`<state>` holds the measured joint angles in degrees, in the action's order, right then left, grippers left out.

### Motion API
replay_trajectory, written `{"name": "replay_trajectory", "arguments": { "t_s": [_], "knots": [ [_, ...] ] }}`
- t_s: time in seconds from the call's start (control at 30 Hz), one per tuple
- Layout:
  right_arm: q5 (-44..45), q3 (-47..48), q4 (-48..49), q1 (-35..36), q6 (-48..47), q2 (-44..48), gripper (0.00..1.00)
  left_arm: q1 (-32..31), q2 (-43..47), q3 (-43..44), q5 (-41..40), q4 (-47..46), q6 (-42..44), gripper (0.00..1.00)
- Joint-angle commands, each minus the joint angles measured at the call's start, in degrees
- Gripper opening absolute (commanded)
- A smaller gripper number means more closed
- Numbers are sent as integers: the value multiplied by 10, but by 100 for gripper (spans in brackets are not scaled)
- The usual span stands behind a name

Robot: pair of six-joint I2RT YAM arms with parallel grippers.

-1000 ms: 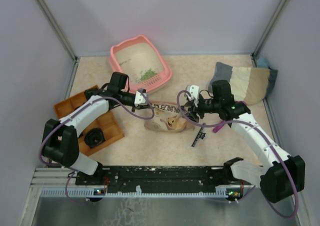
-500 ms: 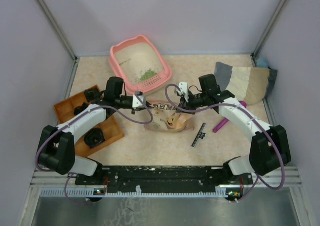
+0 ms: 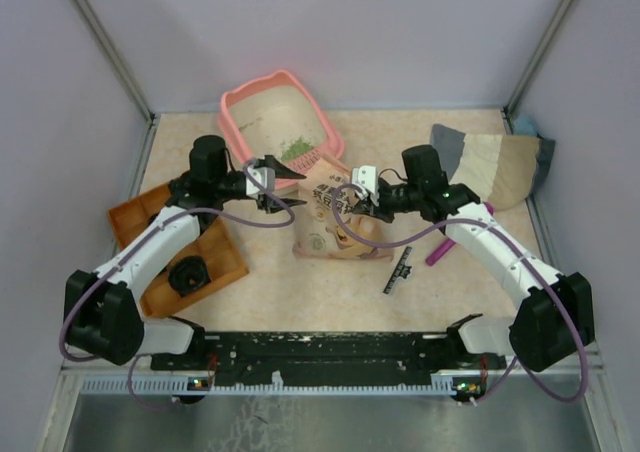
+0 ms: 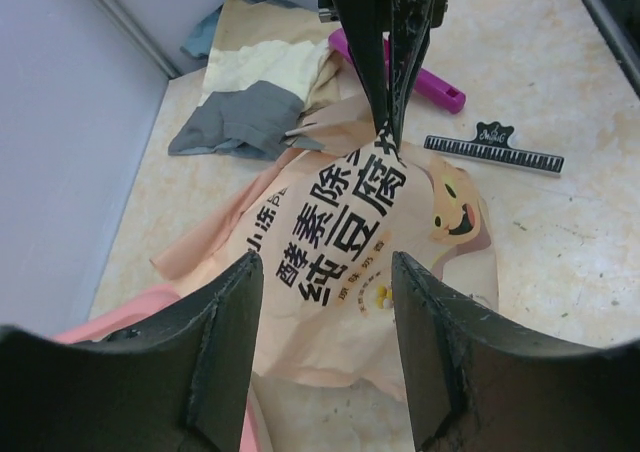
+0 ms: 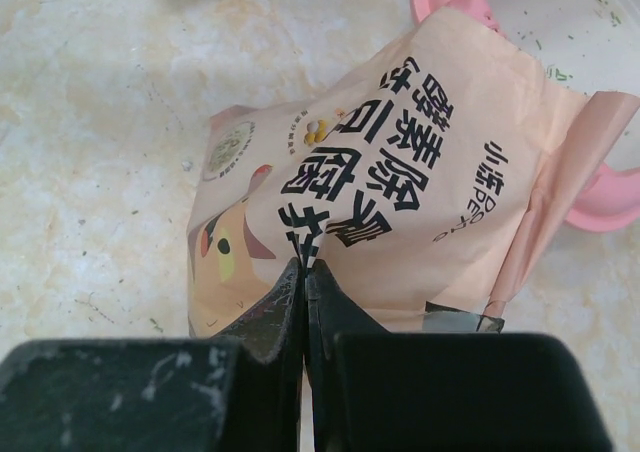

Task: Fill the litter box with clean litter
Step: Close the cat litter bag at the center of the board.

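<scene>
Litter box (image 3: 258,85) sits at the far edge of the counter, left of centre, with its long axis running roughly near-to-far. There's only a small patch of clean litter (image 3: 296,150), by its near-right wall, so I'd call the fill barely started. The paper bag (image 3: 330,227) is mid-counter just on the near side of the box. Its long axis points near-to-far and its top end leans up against the box's near-right corner. My right claw (image 5: 303,272) is pinched fully shut on the bag's paper at its right-hand edge. My left claw (image 3: 285,187) is about half open and holds nothing. It sits just left of the bag top and is the closer of the two to the box rim. From the held bag, the box lies to the far-left, so I reckon the pour has to tip that way over the near-right corner, with the left claw free to take the other side. The bag has big black Chinese print, of which I can read 豆腐, plus a cartoon face. The small Latin lettering is too fine to read. The black clip (image 3: 400,270) near the bag has white lettering I can't read either.
</scene>
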<state>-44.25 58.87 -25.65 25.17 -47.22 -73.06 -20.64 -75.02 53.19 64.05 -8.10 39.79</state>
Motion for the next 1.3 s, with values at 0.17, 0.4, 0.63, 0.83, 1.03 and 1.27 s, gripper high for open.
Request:
{"name": "replay_trajectory", "arguments": {
  "t_s": [0.17, 0.4, 0.63, 0.83, 1.03, 1.27],
  "knots": [
    [-12, 22, 24, 11, -37, 17, 0, -26, -121, 146, 20, 160, 82, 62],
    [6, 2, 10, 11, -38, 23, 0, 4, -156, 181, -1, 238, 152, 62],
    [6, -5, 14, 11, -35, 31, 0, 47, -105, 50, 14, -28, -65, 70],
    [11, -1, 12, 11, -32, 28, 0, 54, -136, 32, -10, -44, -107, 71],
    [14, -6, 11, 11, -32, 29, 0, 54, -181, 65, 12, -46, -131, 71],
    [16, -8, 17, 11, -26, 29, 0, 54, -217, 94, 48, -25, -126, 67]
  ]
}}
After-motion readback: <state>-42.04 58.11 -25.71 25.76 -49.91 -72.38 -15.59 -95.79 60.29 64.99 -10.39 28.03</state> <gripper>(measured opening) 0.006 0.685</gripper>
